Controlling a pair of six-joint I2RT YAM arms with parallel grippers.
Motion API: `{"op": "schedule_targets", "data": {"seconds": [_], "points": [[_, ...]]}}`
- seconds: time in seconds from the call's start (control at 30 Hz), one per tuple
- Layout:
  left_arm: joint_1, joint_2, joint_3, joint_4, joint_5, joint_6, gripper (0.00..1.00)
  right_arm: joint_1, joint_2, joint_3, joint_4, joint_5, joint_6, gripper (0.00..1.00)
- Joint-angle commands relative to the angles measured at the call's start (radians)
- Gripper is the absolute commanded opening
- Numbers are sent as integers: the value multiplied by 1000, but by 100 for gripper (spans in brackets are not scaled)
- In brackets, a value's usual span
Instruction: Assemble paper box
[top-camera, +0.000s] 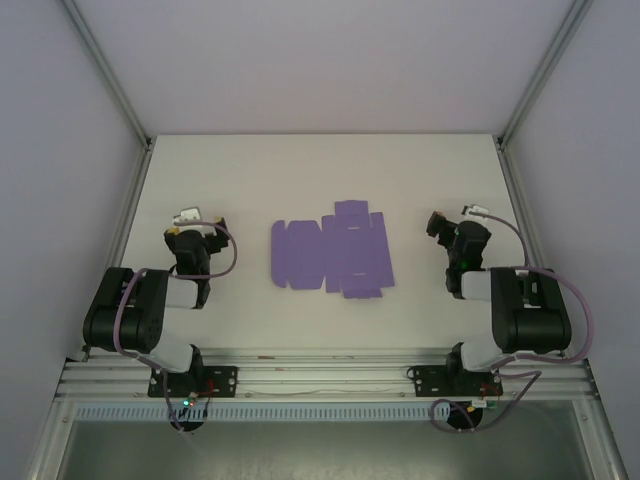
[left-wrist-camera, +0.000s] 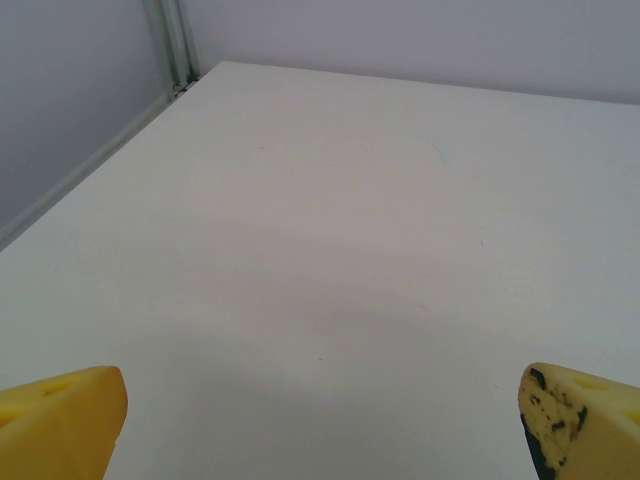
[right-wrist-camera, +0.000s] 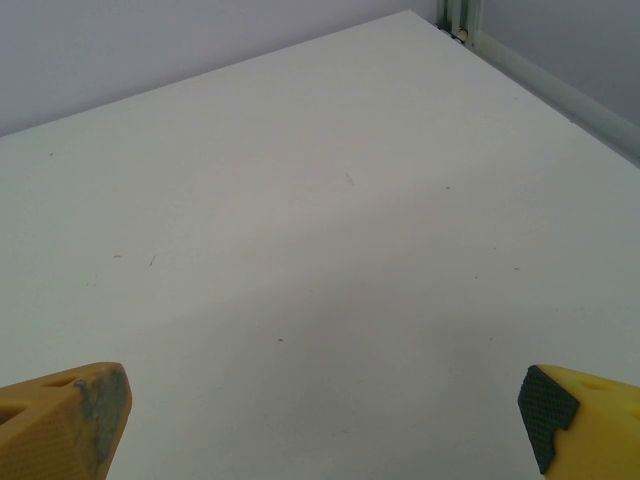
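The paper box (top-camera: 332, 256) lies flat on the white table (top-camera: 320, 170) as an unfolded lavender-purple die-cut sheet with several flaps, in the middle between the two arms. My left gripper (top-camera: 193, 232) rests to the left of the sheet, apart from it. My right gripper (top-camera: 450, 232) rests to the sheet's right, also apart. In the left wrist view the yellow fingertips (left-wrist-camera: 60, 425) stand wide apart over bare table, so the left gripper (left-wrist-camera: 320, 440) is open and empty. In the right wrist view the right gripper (right-wrist-camera: 325, 430) is likewise open, its yellow fingertips (right-wrist-camera: 65, 420) far apart, nothing between them.
Grey walls with metal corner posts (top-camera: 105, 70) enclose the table on the left, right and back. An aluminium rail (top-camera: 320, 375) with both arm bases runs along the near edge. The back half of the table is bare white surface.
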Motion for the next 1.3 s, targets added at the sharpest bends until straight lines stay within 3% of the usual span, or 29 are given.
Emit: {"op": "schedule_targets", "data": {"seconds": [0.0,0.5,0.7,0.77,0.93,1.07,1.2,1.27], "points": [[-6,-10,20,-5,32,24,100,2,-4,8,-5,0,11,100],[-6,-21,22,1,-1,16,100,2,-30,14,-23,-2,6,100],[-19,-193,103,-282,-66,3,100,4,-185,124,-325,5,3,100],[-23,-264,153,-440,-85,-81,100,19,-234,150,-396,8,4,100],[-93,-362,232,-713,23,-185,100,124,-344,233,-643,28,92,100],[-191,-429,230,-844,86,-338,100,226,-376,272,-809,-78,230,95],[-236,-458,171,-876,220,-450,100,371,-364,250,-830,-155,342,91],[-255,-462,142,-895,235,-502,100,436,-317,251,-824,-202,384,84]]}}
